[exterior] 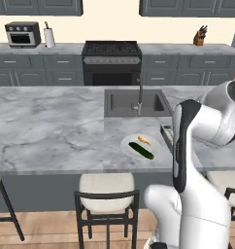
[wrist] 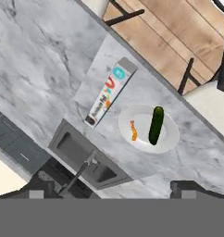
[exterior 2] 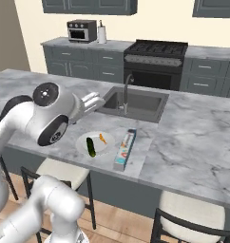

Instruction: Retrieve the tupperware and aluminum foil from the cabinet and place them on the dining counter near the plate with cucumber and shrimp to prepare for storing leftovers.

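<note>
A: Where was the aluminum foil [wrist: 109, 92]?

B: It lay flat on the dining counter [exterior 2: 193, 137], just beside the white plate [wrist: 169, 139] but apart from it, its dark end pointing toward the sink [wrist: 84, 157]. In the right base view the carton [exterior 2: 125, 149] sat to the right of the plate [exterior 2: 82, 142], near the counter's front edge.

A: And on the plate?

B: The cucumber [wrist: 156, 125] lay beside a small orange shrimp [wrist: 133, 131], not touching it. The left base view showed the same pair, the cucumber [exterior: 141, 151] nearer the stools [exterior: 106, 194].

A: The gripper [wrist: 109, 190]?

B: Its jaws stood wide apart and held nothing, hovering above the counter and looking down over sink, faucet [wrist: 79, 173], foil and plate.
</note>
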